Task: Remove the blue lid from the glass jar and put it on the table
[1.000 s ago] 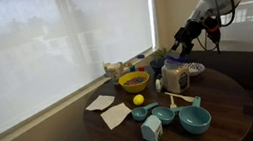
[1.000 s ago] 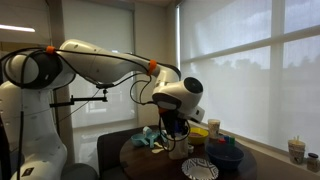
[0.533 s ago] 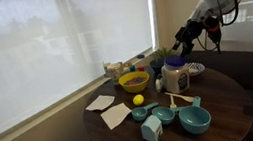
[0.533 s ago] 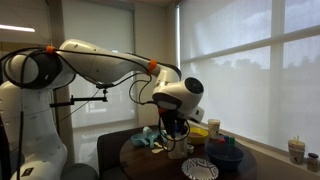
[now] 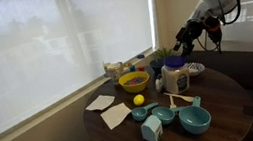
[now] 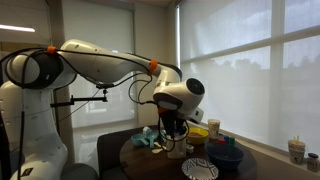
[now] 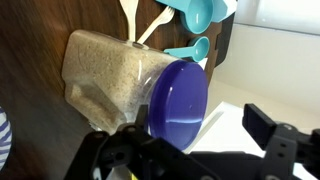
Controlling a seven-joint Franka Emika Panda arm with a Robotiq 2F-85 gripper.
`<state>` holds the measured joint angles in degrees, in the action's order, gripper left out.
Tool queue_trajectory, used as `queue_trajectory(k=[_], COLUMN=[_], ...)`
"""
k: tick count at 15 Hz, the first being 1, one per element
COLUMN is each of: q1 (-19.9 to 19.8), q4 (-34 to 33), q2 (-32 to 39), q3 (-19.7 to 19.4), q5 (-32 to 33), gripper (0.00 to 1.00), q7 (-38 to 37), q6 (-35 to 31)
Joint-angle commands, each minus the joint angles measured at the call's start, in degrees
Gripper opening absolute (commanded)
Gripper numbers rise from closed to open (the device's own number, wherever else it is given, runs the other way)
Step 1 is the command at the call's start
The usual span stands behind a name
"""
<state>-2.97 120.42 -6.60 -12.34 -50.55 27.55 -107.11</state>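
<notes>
Spread wide and gripping nothing, my gripper (image 7: 195, 138) hangs over the blue lid (image 7: 180, 100) — smooth, flat, round — seated on the glass jar (image 7: 105, 72) of pale grainy contents, upright on the dark wooden table (image 7: 30, 40).

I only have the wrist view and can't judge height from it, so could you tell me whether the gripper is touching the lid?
Observer: No. In an exterior view the gripper hangs above the lid, not touching it.
Operator: Thank you. Is the jar standing upright?
Observer: Yes, the jar stands upright on the table.
Operator: Is anything close by that I can't see?
Observer: A yellow bowl sits beside the jar.
</notes>
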Motion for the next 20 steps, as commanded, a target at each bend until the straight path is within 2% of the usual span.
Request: queue_trajectory(k=[1,10,20], q1=[-1.4,-2.6,-2.4], q4=[-2.1,-2.0,-3.5], q2=[1.8,2.5,1.9], q3=[1.2,1.3,1.4], q5=[0.8,6.3,3.8], gripper=[0.69,0.05,0.05], q7=[0.5,-0.7,1.5], q6=[2.0,1.8,0.8])
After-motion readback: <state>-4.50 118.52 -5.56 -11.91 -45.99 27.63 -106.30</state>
